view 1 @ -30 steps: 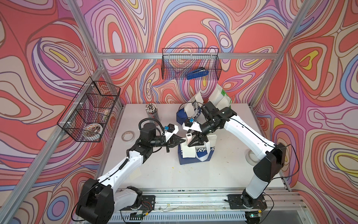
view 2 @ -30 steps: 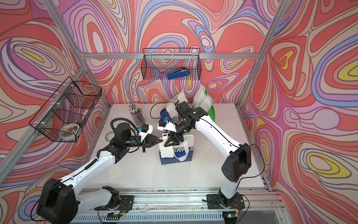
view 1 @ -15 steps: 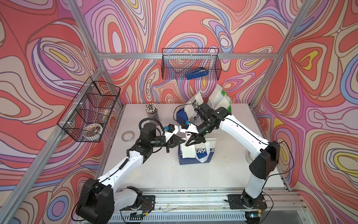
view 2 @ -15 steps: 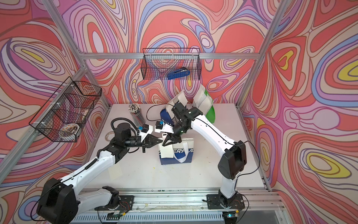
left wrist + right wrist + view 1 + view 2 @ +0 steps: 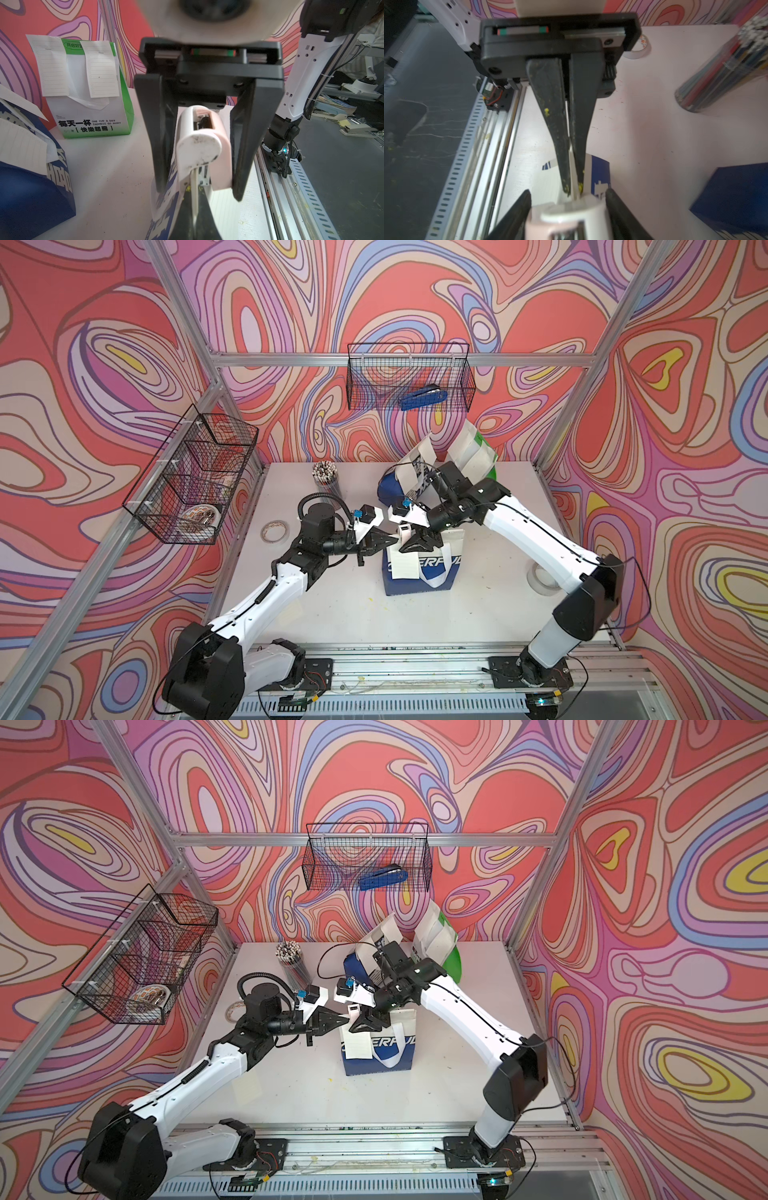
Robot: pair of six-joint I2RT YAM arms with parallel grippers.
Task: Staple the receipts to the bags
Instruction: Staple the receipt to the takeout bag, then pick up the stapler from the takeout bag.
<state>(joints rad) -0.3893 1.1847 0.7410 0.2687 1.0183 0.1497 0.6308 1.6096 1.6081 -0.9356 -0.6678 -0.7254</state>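
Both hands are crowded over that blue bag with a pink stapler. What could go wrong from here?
The right hand holds the pink stapler nose to nose with the left hand; a squeeze might nip its black fingers. The left hand pinches only a thin white edge atop the CHEERFUL bag; if the receipt shifts, the staple may miss it.

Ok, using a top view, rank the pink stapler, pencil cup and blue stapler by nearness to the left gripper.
1. pink stapler: right at the tips of the left gripper, which pinches the receipt.
2. pencil cup: behind it, toward the table's back left.
3. blue stapler: farthest, up in the wire basket on the back wall.
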